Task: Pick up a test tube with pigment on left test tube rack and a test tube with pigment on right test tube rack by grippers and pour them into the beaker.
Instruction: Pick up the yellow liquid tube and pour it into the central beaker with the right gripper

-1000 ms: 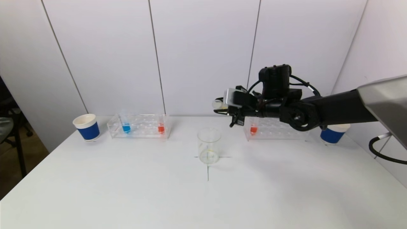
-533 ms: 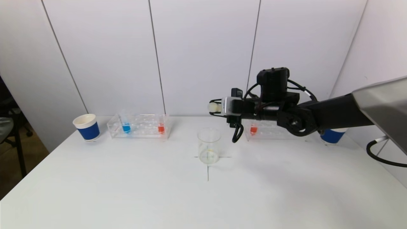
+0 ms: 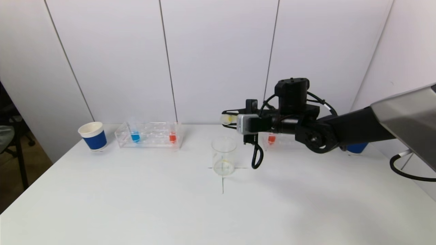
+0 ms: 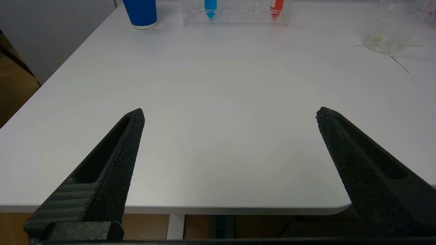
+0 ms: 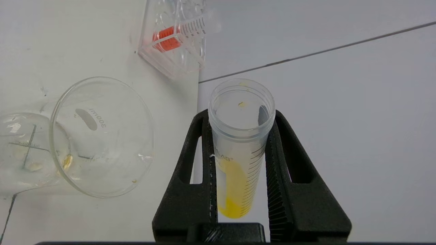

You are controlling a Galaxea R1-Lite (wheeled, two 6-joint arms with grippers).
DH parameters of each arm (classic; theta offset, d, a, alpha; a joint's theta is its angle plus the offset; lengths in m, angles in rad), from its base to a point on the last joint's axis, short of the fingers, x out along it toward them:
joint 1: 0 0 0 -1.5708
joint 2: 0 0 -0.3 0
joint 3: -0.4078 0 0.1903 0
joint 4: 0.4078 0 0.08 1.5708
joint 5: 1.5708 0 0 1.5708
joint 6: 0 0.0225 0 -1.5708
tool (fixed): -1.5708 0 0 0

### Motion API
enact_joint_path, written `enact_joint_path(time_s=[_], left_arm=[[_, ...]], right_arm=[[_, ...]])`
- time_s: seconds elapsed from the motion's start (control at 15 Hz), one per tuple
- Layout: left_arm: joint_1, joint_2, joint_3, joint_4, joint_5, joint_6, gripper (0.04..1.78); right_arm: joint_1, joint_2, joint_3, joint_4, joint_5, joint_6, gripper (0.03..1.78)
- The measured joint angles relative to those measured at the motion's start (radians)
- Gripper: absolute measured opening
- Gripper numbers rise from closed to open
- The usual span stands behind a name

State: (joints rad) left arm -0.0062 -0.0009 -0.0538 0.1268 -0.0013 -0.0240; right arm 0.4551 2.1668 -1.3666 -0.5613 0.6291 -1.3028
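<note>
Over the white table (image 3: pixel 136 204), the right gripper (image 3: pixel 227 118), clamping a yellow tube (image 5: pixel 238 149), has swung left above the beaker (image 3: pixel 223 156), ready to pour.

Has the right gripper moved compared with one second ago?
Yes. The right gripper, holding the clear plastic test tube with yellow pigment, has shifted left, now almost over the clear glass beaker.

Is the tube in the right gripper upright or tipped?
Tipped. In the head view the tube lies about level in the right gripper, above the beaker; the yellow pigment has not reached its mouth.
</note>
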Motion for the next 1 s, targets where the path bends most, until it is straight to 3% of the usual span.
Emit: enact_joint_path(time_s=[0.4,1.0], left_arm=[[0.0,0.0,0.0,0.0,0.0,0.0,1.76],[0.0,0.0,0.0,0.0,0.0,0.0,1.76]], right_arm=[[0.0,0.002,0.067,-0.067,0.014,-0.028,0.47],[-0.015,0.049,0.051,-0.068,-0.005,-0.107,0.47]])
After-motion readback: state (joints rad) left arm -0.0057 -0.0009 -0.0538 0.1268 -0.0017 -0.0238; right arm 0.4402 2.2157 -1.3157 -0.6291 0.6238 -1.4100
